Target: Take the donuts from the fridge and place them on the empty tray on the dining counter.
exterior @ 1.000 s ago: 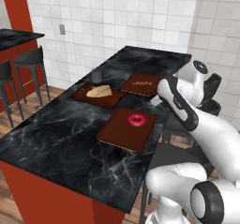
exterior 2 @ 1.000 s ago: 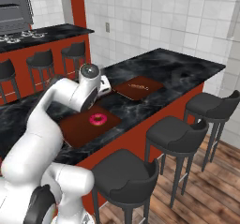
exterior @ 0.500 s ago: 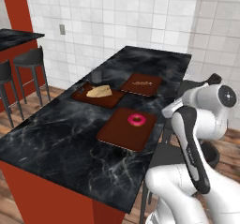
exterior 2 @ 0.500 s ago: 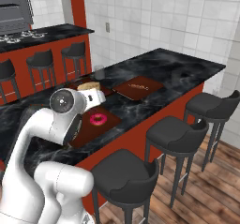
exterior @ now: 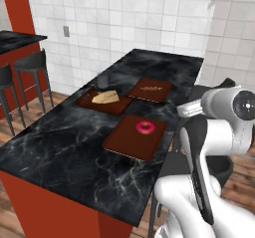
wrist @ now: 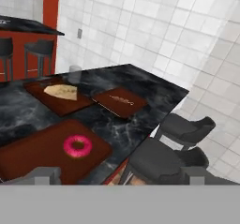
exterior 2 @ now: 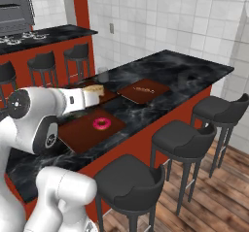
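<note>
On the left of the black marble table (exterior: 60, 147) sits the tray with a tan loaf (exterior: 105, 97). Next comes the plain tray (exterior: 132, 142) with the pink donut (exterior: 145, 128) lying flat toward its far edge, then the smaller tray with a thin stick (exterior: 150, 90). The arm is folded back at the right. In the hand view the fingers (wrist: 44, 174) stand spread wide, empty, just off the table's edge.

One donut is placed; the purple one is yet to be fetched from the fridge, I judge. The risk: as the arm swings away low, an elbow or finger could clip the tray rim and shove it, or nudge the donut off.

The table has a red base, with dark stools (exterior 2: 182, 136) along its right side, a wood floor, and white tiled walls behind.
</note>
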{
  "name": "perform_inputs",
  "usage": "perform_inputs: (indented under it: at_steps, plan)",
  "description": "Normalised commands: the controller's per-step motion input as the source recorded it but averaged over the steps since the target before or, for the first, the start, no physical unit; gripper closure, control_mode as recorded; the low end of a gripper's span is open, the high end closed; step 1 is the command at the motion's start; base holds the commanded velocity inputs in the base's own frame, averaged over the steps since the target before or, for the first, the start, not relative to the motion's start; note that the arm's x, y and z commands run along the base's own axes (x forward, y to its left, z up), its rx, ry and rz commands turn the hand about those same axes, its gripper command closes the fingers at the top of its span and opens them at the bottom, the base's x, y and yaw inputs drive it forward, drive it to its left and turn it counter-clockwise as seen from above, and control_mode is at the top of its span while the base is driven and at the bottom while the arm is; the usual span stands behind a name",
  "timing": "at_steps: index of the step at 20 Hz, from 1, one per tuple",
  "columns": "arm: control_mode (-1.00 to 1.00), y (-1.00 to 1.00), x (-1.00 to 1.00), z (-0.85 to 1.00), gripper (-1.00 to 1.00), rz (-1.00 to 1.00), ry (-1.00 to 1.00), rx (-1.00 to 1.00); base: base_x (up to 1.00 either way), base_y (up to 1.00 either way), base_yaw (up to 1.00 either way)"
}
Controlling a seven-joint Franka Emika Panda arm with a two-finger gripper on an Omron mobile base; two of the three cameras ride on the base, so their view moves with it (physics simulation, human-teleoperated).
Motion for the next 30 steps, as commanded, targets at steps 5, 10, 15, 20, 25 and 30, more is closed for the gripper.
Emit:
perform_inputs:
  at_steps: [5,10,15,20,25,30]
  plan:
    - [-1.0,-0.09,-0.65,-0.37,-1.0,-0.01,-0.27,0.02,0.0,0.0,0.0]
    - [-1.0,-0.1,-0.3,-0.52,-1.0,0.09,-0.16,0.05,0.0,0.0,0.0]
    - [1.0,0.08,0.0,-0.36,-1.0,0.09,0.0,0.0,0.09,0.07,0.09]
    - [1.0,0.0,0.0,0.0,-1.0,0.0,0.0,0.0,-0.41,0.0,0.1]
    - [1.0,0.0,0.0,0.0,-1.0,0.0,0.0,0.0,-1.0,0.0,0.22]
    - [1.0,0.0,0.0,0.0,-1.0,0.0,0.0,0.0,-1.0,0.08,0.29]
